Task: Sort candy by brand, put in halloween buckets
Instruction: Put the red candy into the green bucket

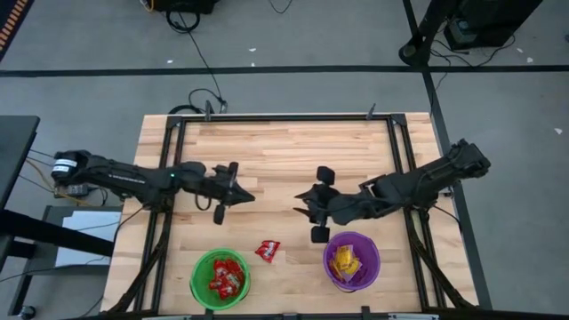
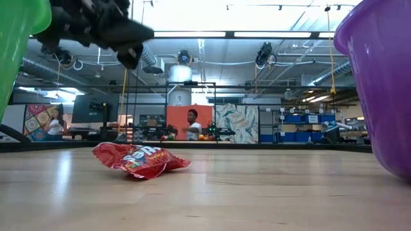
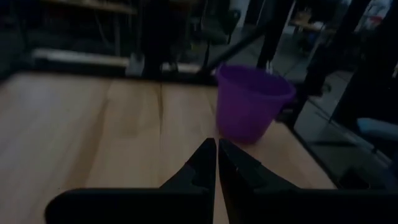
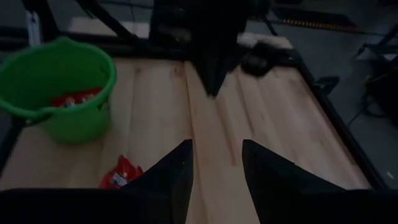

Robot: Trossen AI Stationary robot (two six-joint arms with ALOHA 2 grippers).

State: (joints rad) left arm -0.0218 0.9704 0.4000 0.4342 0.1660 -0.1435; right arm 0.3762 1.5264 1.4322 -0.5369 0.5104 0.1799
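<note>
from above, one red candy packet (image 1: 268, 252) lies on the table (image 1: 284, 151) between the green bucket (image 1: 197, 267) and the purple bucket (image 1: 372, 244); the green one holds red packets, the purple yellow ones. the left gripper (image 1: 242, 196) and right gripper (image 1: 302, 206) hover mid-table. at table height the packet (image 2: 140, 160) looks crinkled, puffy, light and probably slippery; a pinch across its raised middle seems safest. left wrist: jaws pressed together. right wrist: jaws spread, packet (image 4: 120, 172) just ahead.
</note>
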